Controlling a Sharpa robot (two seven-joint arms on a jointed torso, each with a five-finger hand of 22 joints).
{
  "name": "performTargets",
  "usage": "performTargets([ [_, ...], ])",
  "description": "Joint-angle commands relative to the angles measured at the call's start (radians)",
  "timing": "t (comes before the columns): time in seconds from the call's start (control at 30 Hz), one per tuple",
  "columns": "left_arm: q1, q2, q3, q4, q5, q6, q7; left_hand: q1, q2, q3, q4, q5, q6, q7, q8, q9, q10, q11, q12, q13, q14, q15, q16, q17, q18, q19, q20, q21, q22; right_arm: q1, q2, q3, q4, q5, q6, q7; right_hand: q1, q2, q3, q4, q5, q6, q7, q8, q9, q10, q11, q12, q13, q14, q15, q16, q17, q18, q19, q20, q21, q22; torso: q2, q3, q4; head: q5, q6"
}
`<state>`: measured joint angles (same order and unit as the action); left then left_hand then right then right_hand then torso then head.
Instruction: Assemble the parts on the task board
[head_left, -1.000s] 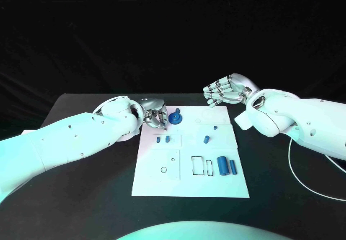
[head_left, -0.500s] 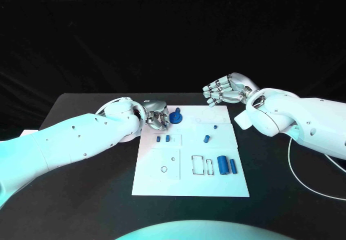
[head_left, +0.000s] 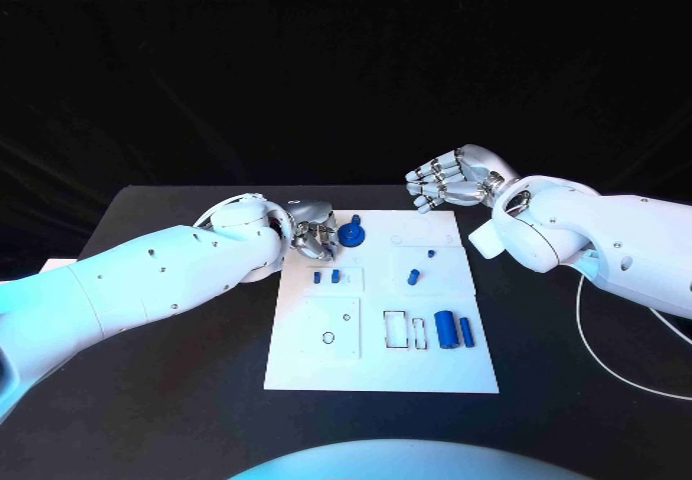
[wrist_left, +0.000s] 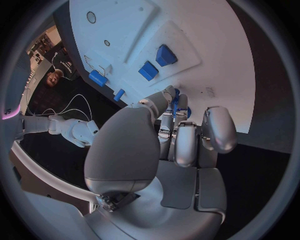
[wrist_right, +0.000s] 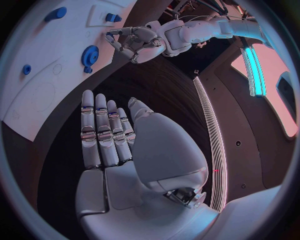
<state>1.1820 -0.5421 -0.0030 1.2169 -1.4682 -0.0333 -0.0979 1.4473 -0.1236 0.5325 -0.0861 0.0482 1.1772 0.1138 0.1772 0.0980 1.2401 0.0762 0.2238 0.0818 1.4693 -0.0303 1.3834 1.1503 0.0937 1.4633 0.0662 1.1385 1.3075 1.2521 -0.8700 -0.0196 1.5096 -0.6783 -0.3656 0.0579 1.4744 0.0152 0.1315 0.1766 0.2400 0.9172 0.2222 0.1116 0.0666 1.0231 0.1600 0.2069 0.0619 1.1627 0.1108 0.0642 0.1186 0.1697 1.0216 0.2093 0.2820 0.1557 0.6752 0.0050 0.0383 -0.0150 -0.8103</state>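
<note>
Parts lie scattered on the white task board (head_left: 382, 375) in the middle of the black desk (head_left: 173, 400). At the board's 11 o'clock corner stands a blue gear (head_left: 352, 236) with a smaller blue part beside it; the left robot hand (head_left: 310, 228) sits just beside it, fingers curled toward the gear, though whether they grip it I cannot tell. Near the board's centre are 2 small blue blocks (head_left: 327, 278) and 2 small blue pegs (head_left: 414, 276). Toward 4 o'clock lie 2 blue cylinders (head_left: 453, 331) side by side. The right robot hand (head_left: 454, 176) hovers past the board's 1 o'clock corner, fingers apart and empty.
</note>
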Motion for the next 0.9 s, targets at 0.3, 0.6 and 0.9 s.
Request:
performTargets([
  [0.3,-0.006,0.009,-0.003,-0.005,0.003,0.026,-0.005,0.001,0.012,0.004,-0.003,0.004,0.003,0.0,0.001,0.001,0.035,-0.035,0.0,0.04,0.012,-0.006,0.002,-0.002,-0.008,0.001,-0.002,0.007,0.046,0.0,0.002,0.0,0.002,-0.001,0.008,0.012,-0.015,0.0,0.007,-0.001,0.006,0.004,0.005,-0.004,-0.002,0.004,0.003,-0.008,-0.001,-0.001,0.001,-0.001,-0.003,0.012,0.006,0.001,-0.006,-0.003,0.0,0.0005,0.0006,0.0,-0.002],
  [0.6,-0.006,0.009,-0.003,-0.005,0.003,0.032,-0.007,0.001,0.012,0.004,-0.003,0.004,0.003,0.0,0.001,0.001,0.035,-0.035,0.0,0.04,0.012,-0.006,0.002,-0.002,-0.008,0.002,-0.002,0.008,0.046,0.0,0.0,0.0,0.002,-0.001,0.008,0.011,-0.015,0.0,0.007,-0.001,0.006,0.004,0.005,-0.004,-0.002,0.004,0.003,-0.008,-0.001,-0.001,0.001,-0.001,-0.003,0.012,0.006,0.001,-0.006,-0.003,0.0,0.0006,0.0002,-0.001,-0.003],
  [0.9,-0.006,0.009,-0.003,-0.004,0.003,0.044,-0.01,0.0,0.012,0.005,-0.003,0.003,0.003,0.0,0.001,0.001,0.036,-0.035,-0.001,0.04,0.012,-0.006,0.002,-0.002,-0.009,0.002,-0.002,0.01,0.048,0.0,0.001,0.0,0.002,0.0,0.01,0.011,-0.015,0.0,0.007,-0.001,0.006,0.004,0.005,-0.004,-0.002,0.004,0.003,-0.008,-0.001,-0.001,0.001,-0.001,-0.003,0.012,0.006,0.001,-0.006,-0.003,0.0,0.0003,0.0004,0.0,-0.005],
])
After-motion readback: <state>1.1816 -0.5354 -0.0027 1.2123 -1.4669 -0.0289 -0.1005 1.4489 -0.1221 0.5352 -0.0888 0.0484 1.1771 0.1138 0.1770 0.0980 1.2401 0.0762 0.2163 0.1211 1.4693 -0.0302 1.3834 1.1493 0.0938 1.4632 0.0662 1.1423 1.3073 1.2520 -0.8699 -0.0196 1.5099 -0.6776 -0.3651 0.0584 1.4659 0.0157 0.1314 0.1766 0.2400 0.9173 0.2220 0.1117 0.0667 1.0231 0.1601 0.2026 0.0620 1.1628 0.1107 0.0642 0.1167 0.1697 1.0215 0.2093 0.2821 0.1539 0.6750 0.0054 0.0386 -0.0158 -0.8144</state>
